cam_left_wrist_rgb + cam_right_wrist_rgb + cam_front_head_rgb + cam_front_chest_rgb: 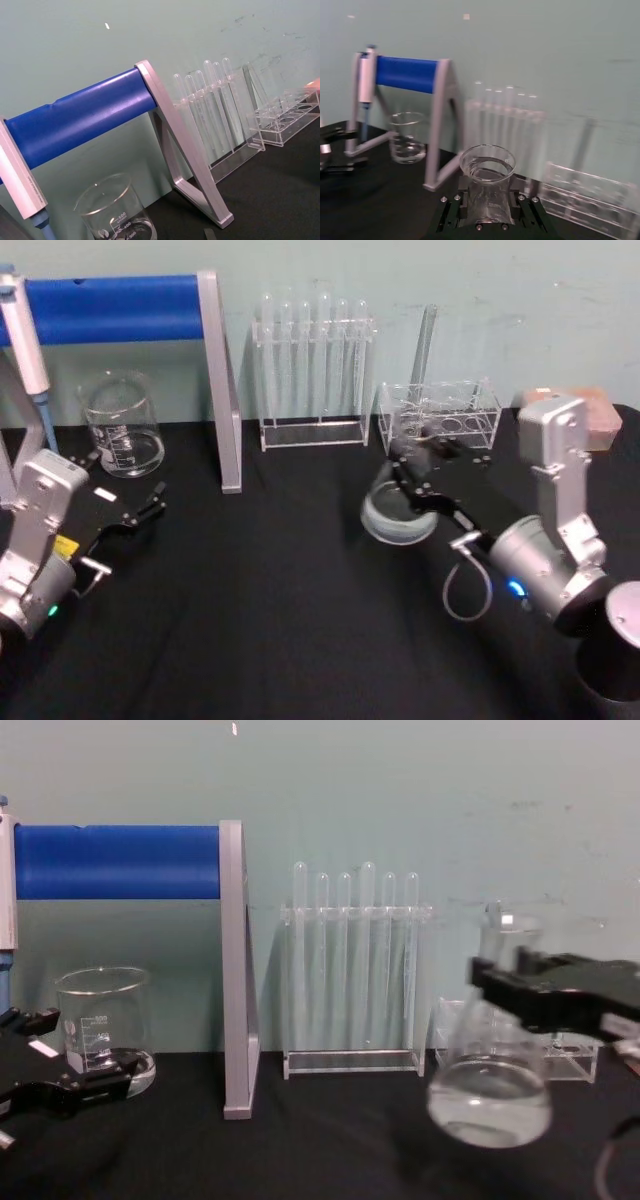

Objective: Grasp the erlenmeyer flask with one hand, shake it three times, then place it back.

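Item one, flask [398, 510]: I am seeing it held off the table [280, 630], right of centre, its neck pinched between the jaws of the right gripper [405, 475] and its wide base hanging below and to the robot's left of them. In the head view it is tilting, base swung toward the robot. In the chest view the flask [490, 1095] is hanging under the right gripper [490, 982], which is reaching in from the right edge, and its bottom is sitting clear of the dark cloth. The right wrist view is looking down on the flask's open mouth from above the jaws, which are pressing on the glass from both sides, with the flared rim nearest the camera. Item two, left gripper [155, 500]: it is resting low at the robot's left, jaws spread and holding nothing, just in front of the beaker [122, 430], well apart from the flask. Item three, background: a stand [215, 380] with a blue bar, a tube rack [313, 370] and a low rack [440, 412] are standing along the wall, the low rack just behind the flask.
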Controlling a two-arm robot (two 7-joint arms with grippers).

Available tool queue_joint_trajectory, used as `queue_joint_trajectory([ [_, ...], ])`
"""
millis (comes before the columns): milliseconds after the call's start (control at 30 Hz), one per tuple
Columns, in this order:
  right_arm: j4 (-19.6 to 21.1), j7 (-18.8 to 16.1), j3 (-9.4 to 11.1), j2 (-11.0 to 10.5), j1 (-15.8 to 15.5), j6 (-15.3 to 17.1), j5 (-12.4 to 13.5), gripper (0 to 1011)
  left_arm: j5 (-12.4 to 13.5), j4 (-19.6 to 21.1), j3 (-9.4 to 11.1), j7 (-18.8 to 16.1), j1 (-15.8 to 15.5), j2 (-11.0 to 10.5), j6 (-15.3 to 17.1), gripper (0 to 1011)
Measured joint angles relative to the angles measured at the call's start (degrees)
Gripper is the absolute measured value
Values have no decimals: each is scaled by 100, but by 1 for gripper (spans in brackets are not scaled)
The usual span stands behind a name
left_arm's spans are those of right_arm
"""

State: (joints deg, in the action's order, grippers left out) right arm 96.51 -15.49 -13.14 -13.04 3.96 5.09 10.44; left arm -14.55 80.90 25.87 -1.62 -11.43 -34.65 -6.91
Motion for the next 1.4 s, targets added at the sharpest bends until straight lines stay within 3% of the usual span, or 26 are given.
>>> queue_joint_trajectory([
  [200, -165, -170, -304, 4, 204, -40, 71, 449, 0, 0, 0, 0, 0, 0, 0, 1001],
  [333, -237, -193, -399, -9, 294, -59, 113, 449, 0, 0, 0, 0, 0, 0, 0, 1001],
  [767, -338, -205, -476, -102, 416, -99, 272, 449, 0, 0, 0, 0, 0, 0, 0, 1001],
  [1100, -439, -464, -543, -302, 485, -205, 445, 449, 0, 0, 0, 0, 0, 0, 0, 1001],
  [1400, -574, -896, -743, -627, 534, -421, 617, 449, 0, 0, 0, 0, 0, 0, 0, 1000],
])
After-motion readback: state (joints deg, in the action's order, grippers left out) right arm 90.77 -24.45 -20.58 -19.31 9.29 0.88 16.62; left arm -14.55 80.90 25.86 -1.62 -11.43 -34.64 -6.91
